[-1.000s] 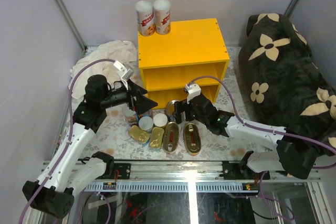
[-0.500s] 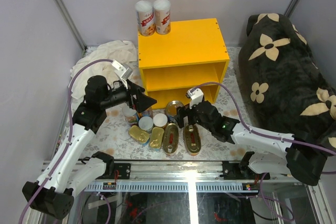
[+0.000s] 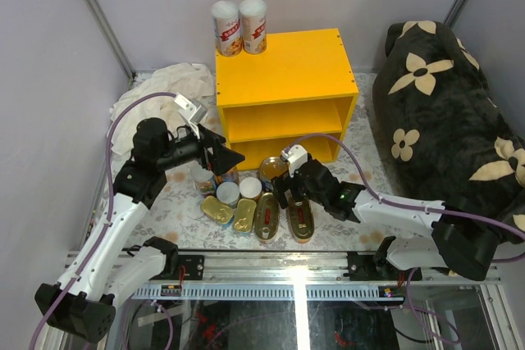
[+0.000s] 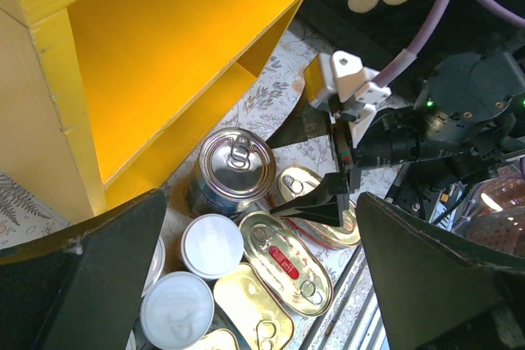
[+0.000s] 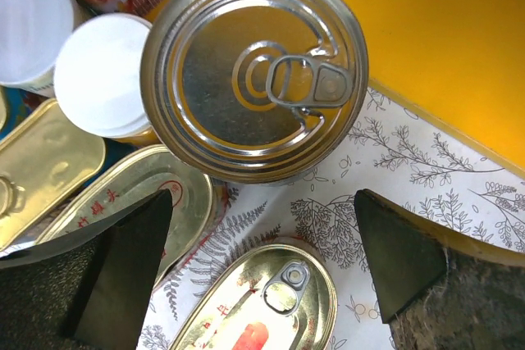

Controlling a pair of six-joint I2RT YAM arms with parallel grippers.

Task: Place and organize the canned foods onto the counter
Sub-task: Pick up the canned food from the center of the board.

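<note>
**Steel can next, neighbours crowding**

The right fingers [image 5: 107, 284] are spread before the steel can [image 5: 254, 71], which stands on the floral floor [image 5: 426, 170] at the yellow worktop's [image 3: 287, 67] 6 o'clock — nothing gripped. Closing may snag the white-lidded can [image 5: 102, 71] just beside at 9 o'clock, or an oval tin [image 5: 254, 309] at 6. The left fingers [image 4: 90, 284], also spread, hover near — collision risk.
</note>
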